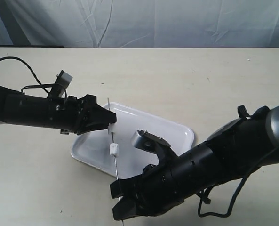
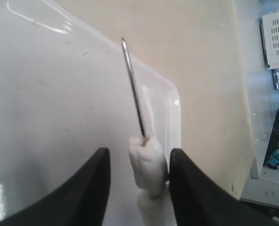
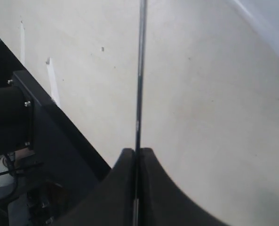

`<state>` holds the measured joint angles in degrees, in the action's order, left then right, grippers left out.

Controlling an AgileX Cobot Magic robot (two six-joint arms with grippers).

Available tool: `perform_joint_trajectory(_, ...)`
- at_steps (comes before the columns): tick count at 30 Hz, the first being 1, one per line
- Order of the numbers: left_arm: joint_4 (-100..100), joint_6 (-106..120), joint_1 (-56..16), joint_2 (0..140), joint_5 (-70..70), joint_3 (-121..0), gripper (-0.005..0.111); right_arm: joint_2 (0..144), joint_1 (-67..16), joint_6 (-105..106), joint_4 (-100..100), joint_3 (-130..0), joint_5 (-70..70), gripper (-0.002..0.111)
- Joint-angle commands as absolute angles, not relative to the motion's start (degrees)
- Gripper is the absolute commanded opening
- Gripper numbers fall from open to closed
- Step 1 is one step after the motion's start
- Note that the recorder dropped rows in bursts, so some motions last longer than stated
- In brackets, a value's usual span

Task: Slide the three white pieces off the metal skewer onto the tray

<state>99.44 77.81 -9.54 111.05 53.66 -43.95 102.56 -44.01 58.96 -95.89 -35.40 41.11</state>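
The right hand [image 3: 136, 151] is clenched on the lower end of the metal skewer [image 1: 116, 165], and the left hand [image 2: 139, 153] is released, its fingers apart around the top white piece [image 2: 146, 162]. The tray [image 1: 177, 134] under the skewer holds no piece that I can see. A crooked pull could twist the skewer from the right hand, or drop the soft piece onto the desk [image 1: 200, 84].

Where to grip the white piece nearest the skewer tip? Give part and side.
Grip the white piece by its two flanks, fingers either side of the skewer, coming square to the rod: it threads the piece's middle.
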Motion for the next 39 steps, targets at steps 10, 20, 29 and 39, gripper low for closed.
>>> perform_joint_trajectory(10, 99.9, 76.9, -9.8, 111.3, 53.8, -44.2, 0.034, 102.5, -44.2, 58.4, -94.3, -35.1, 42.8, -0.001)
perform_joint_trajectory(20, 99.9, 76.9, -9.8, 111.3, 55.9, -45.1, 0.029, 102.5, -44.2, 58.3, -94.0, -35.1, 42.5, -0.001)
perform_joint_trajectory(29, 99.9, 76.9, -9.8, 111.3, 56.8, -45.2, 0.022, 102.5, -44.2, 58.3, -94.1, -35.1, 41.7, -0.001)
perform_joint_trajectory(39, 99.9, 76.9, -9.8, 111.3, 56.7, -45.2, 0.022, 102.5, -44.2, 58.3, -94.1, -35.1, 42.6, -0.001)
